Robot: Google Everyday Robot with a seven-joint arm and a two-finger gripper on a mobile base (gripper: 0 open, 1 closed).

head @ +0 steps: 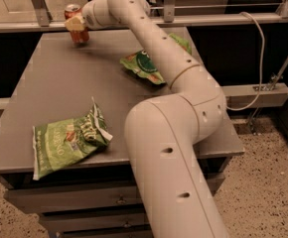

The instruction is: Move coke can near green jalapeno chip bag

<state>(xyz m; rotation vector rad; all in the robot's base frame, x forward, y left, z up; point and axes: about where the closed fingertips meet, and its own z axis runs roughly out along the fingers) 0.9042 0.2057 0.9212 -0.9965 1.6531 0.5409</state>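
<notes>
The coke can (77, 29) is red with a silver top and is tilted at the table's far left corner. My gripper (76, 24) is at the can, with a cream finger (73, 22) lying across its upper front, closing on it. The green jalapeno chip bag (64, 144) is light green and wrinkled. It lies flat near the table's front left edge, far from the can. My arm reaches from the lower right across the table to the can.
A brighter green bag with a dark round logo (143, 64) lies at the table's middle right, partly hidden by my arm. The grey table (49, 83) has drawers below. A rail and a window frame run behind it. A cable hangs at the right.
</notes>
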